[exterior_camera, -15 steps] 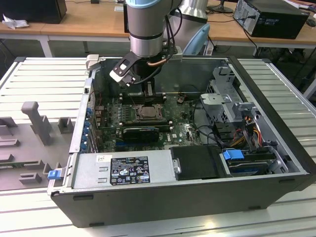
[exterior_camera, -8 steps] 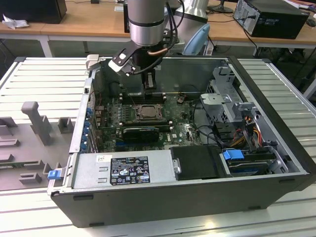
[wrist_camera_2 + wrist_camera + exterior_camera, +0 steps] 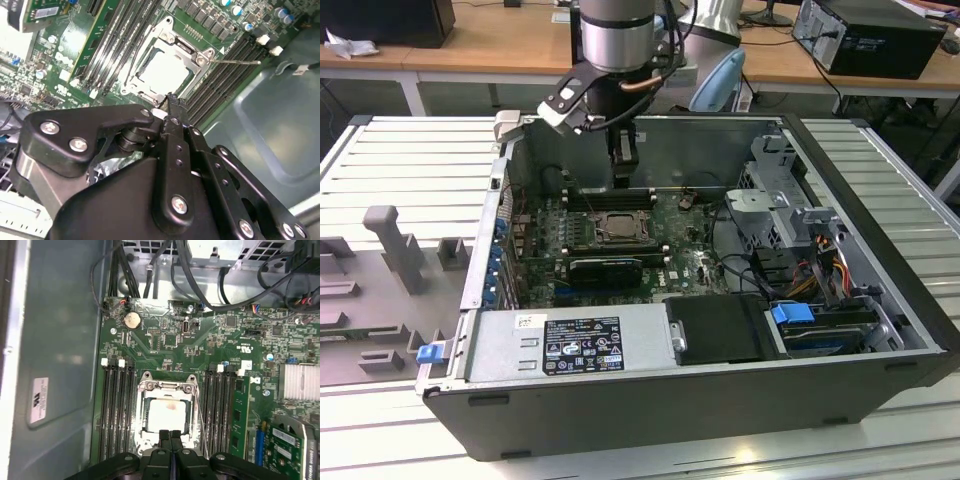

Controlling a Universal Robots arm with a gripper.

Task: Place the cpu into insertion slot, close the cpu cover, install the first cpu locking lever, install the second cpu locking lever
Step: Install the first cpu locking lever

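Your gripper (image 3: 170, 437) hangs with its fingertips pressed together on nothing, just over the edge of the cpu cover (image 3: 166, 386). That cover lies down over the cpu (image 3: 167, 414), seated in the insertion slot (image 3: 143, 422). One locking lever (image 3: 200, 412) looks unlatched, so the lever work seems left.

Nothing readable - print's all too small. Black label (image 3: 582, 345) on the power supply (image 3: 645, 335) and white sticker (image 3: 40, 400) on the case wall (image 3: 60, 330) carry marks, illegible. White lettering on the green board (image 3: 170, 347) - same.
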